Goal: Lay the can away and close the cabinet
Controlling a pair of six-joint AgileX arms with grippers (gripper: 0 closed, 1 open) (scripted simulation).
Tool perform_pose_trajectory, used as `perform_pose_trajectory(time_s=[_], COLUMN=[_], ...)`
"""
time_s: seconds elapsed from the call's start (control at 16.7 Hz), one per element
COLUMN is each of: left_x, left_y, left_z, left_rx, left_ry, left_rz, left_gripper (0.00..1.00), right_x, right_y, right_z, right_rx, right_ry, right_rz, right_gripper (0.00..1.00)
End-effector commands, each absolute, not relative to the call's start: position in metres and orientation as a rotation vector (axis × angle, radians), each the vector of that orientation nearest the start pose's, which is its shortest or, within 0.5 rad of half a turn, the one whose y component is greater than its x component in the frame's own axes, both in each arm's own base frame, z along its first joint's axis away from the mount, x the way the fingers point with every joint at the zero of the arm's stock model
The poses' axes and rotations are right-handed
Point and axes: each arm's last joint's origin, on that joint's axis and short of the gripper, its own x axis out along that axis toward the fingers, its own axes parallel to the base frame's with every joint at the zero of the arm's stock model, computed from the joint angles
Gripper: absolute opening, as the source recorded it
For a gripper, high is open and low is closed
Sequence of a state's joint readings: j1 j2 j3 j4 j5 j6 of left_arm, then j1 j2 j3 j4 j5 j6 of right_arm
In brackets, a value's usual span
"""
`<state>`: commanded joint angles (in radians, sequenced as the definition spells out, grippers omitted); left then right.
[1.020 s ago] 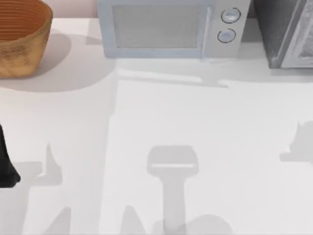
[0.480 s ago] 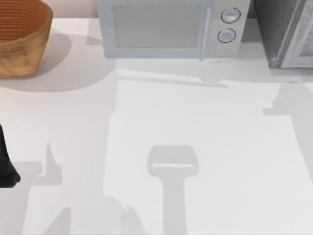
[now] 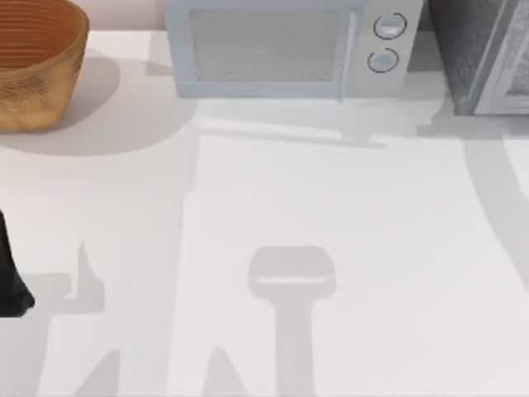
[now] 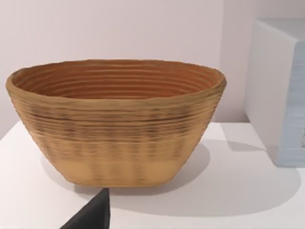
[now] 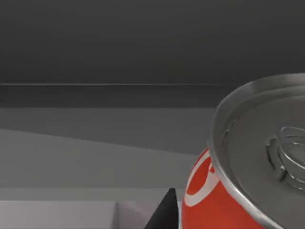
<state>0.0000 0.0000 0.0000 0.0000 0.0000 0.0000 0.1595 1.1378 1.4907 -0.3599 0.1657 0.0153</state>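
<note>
The table [image 3: 347, 248] was white and carried shadows of the arms. The cabinet [image 3: 483, 54], dark grey and speckled with a pale grey framed door, sat at the far right corner of the table in the top view. Seen from the right wrist, its dark grey interior [image 5: 119, 47] lay straight ahead of the right gripper, with a paler grey floor below. The microwave [image 3: 289, 45], light grey with two round knobs, stood just left of the cabinet along the back edge. The basket [image 3: 37, 66], woven and tan, sat at the far left corner; from the left wrist it stood directly ahead of the left gripper, the microwave's side beyond it.

The can [image 5: 243, 176] sat hard up against the right gripper, silver lid and pull tab uppermost, red and white label below the rim, with the cabinet's interior behind it. One dark fingertip [image 5: 164, 212] showed just beside the can; whether the fingers clamped it could not be told.

The left arm [image 3: 10, 277] sat parked at the table's left edge. One dark fingertip [image 4: 93, 214] of its gripper showed near the basket's base; its state could not be told.
</note>
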Motion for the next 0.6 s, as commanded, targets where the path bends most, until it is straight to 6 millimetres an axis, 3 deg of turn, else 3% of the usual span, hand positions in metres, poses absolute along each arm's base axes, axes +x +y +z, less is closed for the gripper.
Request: perform_pose_trajectory(time_s=[0.3, 0.6], left_x=[0.106, 0.106], left_y=[-0.001, -0.001], left_z=[0.16, 0.16], left_rx=[0.0, 0.0], left_ry=[0.0, 0.0], left_rz=[0.0, 0.0], left_gripper=[1.0, 1.0], right_x=[0.247, 0.256], right_y=[0.044, 0.048], right_z=[0.505, 0.511], right_rx=[0.002, 0.002], right_ry=[-0.001, 0.0], right_rz=[0.003, 0.003], right_gripper=[0.0, 0.0])
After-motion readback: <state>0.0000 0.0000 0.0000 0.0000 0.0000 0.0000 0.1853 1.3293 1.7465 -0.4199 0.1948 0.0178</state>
